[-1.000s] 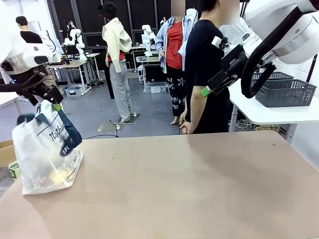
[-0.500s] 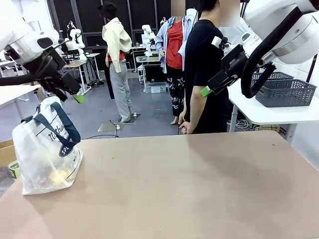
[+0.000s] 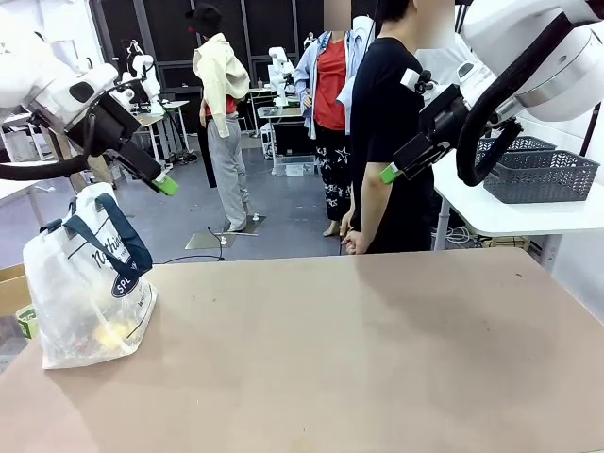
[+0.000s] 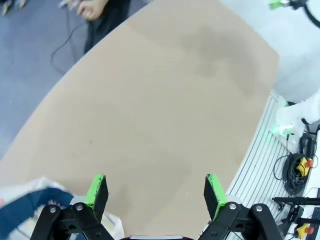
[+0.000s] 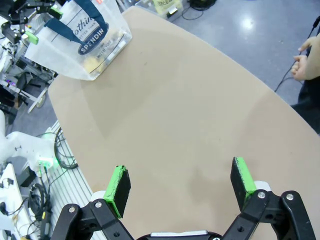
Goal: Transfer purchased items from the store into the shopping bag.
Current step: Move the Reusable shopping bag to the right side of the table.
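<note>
At the table's [image 3: 359, 349] left end, one shopping bag [image 3: 87, 283] stands upright, long axis vertical, navy handles uppermost, a pale yellow item [image 3: 111, 334] visible through its wall. Two grippers hang above the bare tan tabletop: the left gripper [image 3: 162, 183] just above the bag, the right gripper [image 3: 390, 173] well apart; both claws gape wide and empty. One person [image 3: 387, 132] stands at the far edge; a grey workshop floor lies beyond.

The left gripper [image 3: 162, 184] has let go of the shopping bag [image 3: 87, 293] and risen rightward.
</note>
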### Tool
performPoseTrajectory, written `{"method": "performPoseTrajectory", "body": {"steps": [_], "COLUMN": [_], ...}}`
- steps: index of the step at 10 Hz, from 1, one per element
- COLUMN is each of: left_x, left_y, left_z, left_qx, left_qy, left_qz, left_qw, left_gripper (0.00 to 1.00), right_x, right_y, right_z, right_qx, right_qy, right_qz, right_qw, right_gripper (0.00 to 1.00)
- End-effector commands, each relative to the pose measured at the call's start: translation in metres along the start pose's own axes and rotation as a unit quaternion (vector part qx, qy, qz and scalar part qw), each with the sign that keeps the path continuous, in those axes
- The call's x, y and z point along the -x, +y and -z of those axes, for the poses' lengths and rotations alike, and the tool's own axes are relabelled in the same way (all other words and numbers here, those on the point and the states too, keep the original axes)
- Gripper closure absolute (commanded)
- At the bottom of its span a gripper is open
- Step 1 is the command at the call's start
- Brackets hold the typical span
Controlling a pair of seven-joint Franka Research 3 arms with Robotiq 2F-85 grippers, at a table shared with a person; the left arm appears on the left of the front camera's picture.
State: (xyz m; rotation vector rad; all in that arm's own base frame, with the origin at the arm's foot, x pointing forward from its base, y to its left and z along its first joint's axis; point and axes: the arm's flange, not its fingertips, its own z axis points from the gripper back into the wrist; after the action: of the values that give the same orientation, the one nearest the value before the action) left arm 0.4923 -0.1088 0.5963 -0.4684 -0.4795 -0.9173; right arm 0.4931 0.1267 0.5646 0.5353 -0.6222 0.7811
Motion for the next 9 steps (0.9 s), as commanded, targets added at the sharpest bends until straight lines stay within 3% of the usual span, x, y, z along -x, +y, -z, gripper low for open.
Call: {"method": "performPoseTrajectory", "body": {"steps": [1,4,9], "left_x": [-0.0021,-0.0049,-0.0026], "left_y": [0.0104,0.0176,0.0128], "left_z": [-0.0028,-0.0061,-0.0047], "left_qx": [0.061,0.064,0.052], "left_qy": [-0.037,-0.096,-0.085], "left_qz": [0.029,0.041,0.032], "left_qw": [0.997,0.992,0.994], "left_gripper": [0.0,0.0,0.0], "right_x": [0.0016,0.0016,0.0016], "right_y": [0.0006,0.0006,0.0006], "right_z": [-0.0004,-0.0004,-0.0004], "right_qx": [-0.002,-0.002,-0.002], "right_qy": [0.0,0.0,0.0], "right_qz": [0.004,0.004,0.004], "right_qw": [1.0,1.0,1.0], "right_gripper": [0.0,0.0,0.0]}}
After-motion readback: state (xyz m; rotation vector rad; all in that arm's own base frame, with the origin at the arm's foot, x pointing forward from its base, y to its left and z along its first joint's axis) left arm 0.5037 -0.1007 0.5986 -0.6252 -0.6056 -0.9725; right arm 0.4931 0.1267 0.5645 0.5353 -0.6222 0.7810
